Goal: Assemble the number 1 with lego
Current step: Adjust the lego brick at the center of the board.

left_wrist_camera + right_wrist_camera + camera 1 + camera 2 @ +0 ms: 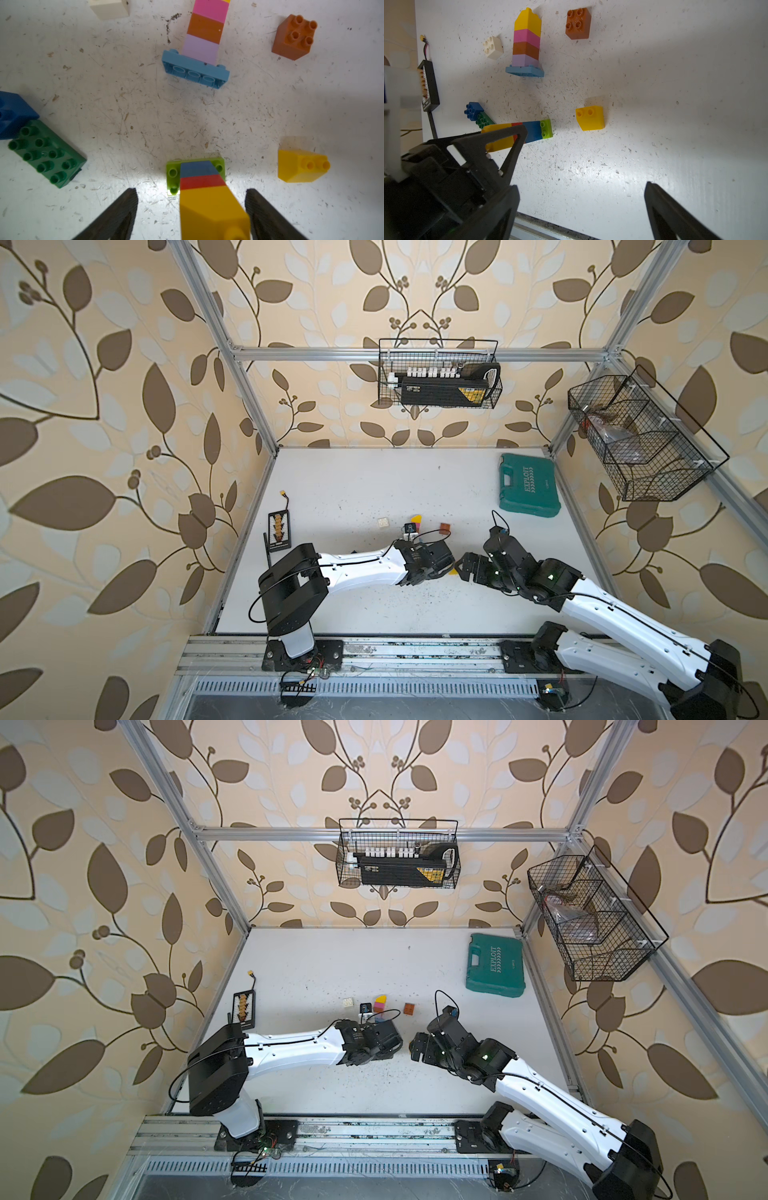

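A lego stack of yellow, red, blue and lime bricks (207,193) (533,131) stands upright on the table, its yellow end between the fingers of my left gripper (191,191) (446,568). That gripper is open, with a wide gap on one side of the stack. A second stack (526,41) (204,31) (417,522) of yellow, pink, brown and lilac bricks on a light-blue plate lies farther back. My right gripper (581,186) (465,566) hangs open and empty over bare table, facing the left gripper. A loose yellow sloped brick (589,118) (301,166) lies near both.
Loose bricks lie about: brown (578,24) (445,527), white (492,47) (382,523), blue (473,109) and long green (45,153). A teal case (528,485) sits at the back right and a black board with a cable (279,531) at the left edge.
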You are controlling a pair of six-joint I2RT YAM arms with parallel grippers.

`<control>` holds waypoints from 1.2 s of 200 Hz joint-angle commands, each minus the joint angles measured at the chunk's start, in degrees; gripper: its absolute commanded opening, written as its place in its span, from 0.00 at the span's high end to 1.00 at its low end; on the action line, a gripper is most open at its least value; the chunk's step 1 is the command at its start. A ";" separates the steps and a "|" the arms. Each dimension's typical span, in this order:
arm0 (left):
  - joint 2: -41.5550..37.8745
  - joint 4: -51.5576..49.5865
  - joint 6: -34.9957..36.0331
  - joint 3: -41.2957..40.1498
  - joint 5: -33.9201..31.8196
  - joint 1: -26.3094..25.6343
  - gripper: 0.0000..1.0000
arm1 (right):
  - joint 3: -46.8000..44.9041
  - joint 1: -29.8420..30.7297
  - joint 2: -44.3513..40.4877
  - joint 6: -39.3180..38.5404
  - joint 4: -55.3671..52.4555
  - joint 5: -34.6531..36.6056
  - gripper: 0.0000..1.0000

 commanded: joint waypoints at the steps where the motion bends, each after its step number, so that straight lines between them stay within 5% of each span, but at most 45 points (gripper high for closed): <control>1: 0.99 -2.27 1.87 2.94 1.14 0.21 0.22 | -1.30 -0.33 -1.08 -0.86 -0.10 -0.57 0.03; 98: 3.28 -5.81 0.02 4.97 1.74 1.17 0.58 | -0.33 -0.51 -1.34 -0.97 -1.72 -1.02 0.04; 137: 2.34 -14.70 -3.00 8.71 3.37 2.25 0.67 | 0.76 -0.54 -2.06 -1.45 -3.42 -0.88 0.04; 158: 0.88 -20.96 -1.54 12.96 8.45 4.33 0.67 | 0.99 -0.61 -2.17 -1.91 -3.63 -1.28 0.04; 193: 3.59 -34.21 4.59 21.98 25.84 12.32 0.73 | 0.99 -0.61 -0.93 -1.54 -3.11 -3.36 0.04; 240: 12.94 -45.90 17.78 32.05 36.83 14.44 0.71 | 0.38 -0.65 0.50 -0.89 -2.32 -5.94 0.05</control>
